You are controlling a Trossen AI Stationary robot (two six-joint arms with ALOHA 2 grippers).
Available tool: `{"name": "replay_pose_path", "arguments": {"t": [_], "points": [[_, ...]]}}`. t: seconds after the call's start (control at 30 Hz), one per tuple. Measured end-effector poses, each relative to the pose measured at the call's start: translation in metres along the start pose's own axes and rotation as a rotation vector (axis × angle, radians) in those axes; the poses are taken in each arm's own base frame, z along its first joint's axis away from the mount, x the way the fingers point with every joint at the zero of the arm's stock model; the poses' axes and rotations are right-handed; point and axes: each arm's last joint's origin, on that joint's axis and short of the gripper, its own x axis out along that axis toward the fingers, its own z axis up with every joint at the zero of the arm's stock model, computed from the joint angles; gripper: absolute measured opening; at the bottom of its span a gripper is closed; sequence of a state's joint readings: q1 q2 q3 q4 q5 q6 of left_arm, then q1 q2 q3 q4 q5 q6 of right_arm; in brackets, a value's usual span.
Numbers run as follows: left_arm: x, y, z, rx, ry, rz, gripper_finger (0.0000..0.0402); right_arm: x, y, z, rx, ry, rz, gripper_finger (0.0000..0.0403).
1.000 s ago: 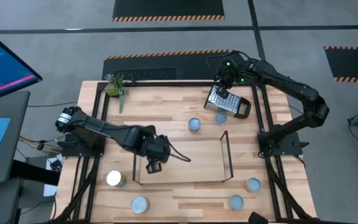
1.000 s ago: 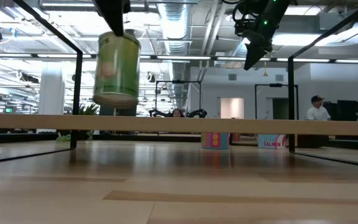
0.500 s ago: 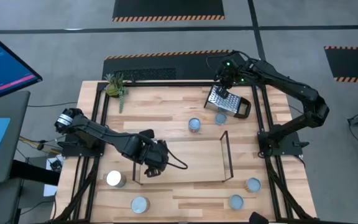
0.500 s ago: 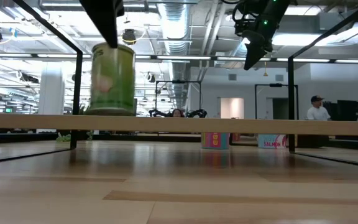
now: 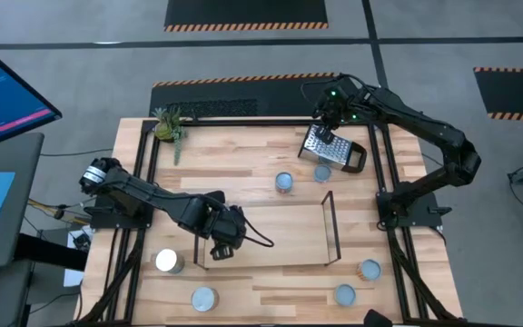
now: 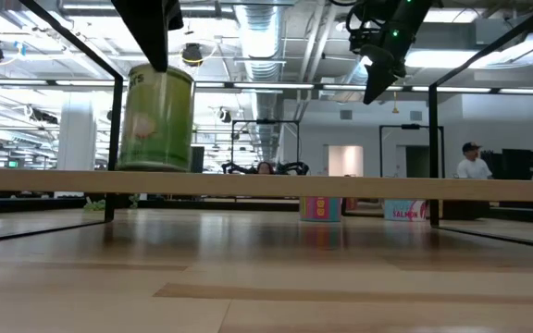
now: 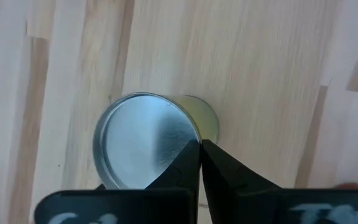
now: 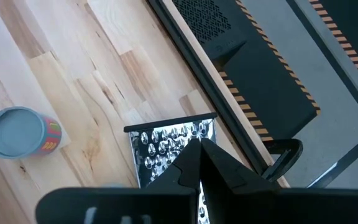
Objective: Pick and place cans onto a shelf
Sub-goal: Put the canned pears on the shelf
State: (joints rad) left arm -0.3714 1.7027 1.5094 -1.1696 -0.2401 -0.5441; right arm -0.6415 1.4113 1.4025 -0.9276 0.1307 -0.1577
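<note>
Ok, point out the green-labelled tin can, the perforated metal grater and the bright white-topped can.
green-labelled tin can (image 6: 157, 118): low view, on its label.
perforated metal grater (image 5: 320, 143): high view, on its perforated face.
bright white-topped can (image 5: 166, 262): high view, on its lid.

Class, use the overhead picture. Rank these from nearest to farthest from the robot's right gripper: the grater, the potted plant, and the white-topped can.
Measured from the right gripper at the table's far edge:
1. The grater, directly beneath the gripper.
2. The potted plant, at the far left corner.
3. The white-topped can, near the front left, beyond the shelf.
</note>
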Motion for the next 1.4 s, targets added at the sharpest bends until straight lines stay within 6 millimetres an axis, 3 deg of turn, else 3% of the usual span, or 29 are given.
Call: {"name": "replay_pose_path", "arguments": {"t": [0.3,0.67,0.9,1.17,1.4], "points": [[0.007,0.002,-0.005,-0.01,0.019,0.023,0.0004,0.0,0.0,-0.001,-0.001,0.008,0.001,0.0033],[-0.01,0.006,-0.004,-0.029,0.05,0.044,0.0064,0.0,0.0,-0.001,-0.002,0.014,0.003,0.0033],[-0.024,0.007,0.017,0.072,-0.193,0.142,0.0075,0.0,0.0,-0.001,-0.002,0.015,0.003,0.0033],[0.004,0.01,0.044,0.161,-0.227,0.139,0.0075,0.0,0.0,-0.002,-0.002,0.019,0.003,0.0033],[0.03,0.011,0.05,0.191,-0.136,0.112,0.0075,0.0,0.0,-0.002,-0.008,0.021,0.004,0.0033]]}}
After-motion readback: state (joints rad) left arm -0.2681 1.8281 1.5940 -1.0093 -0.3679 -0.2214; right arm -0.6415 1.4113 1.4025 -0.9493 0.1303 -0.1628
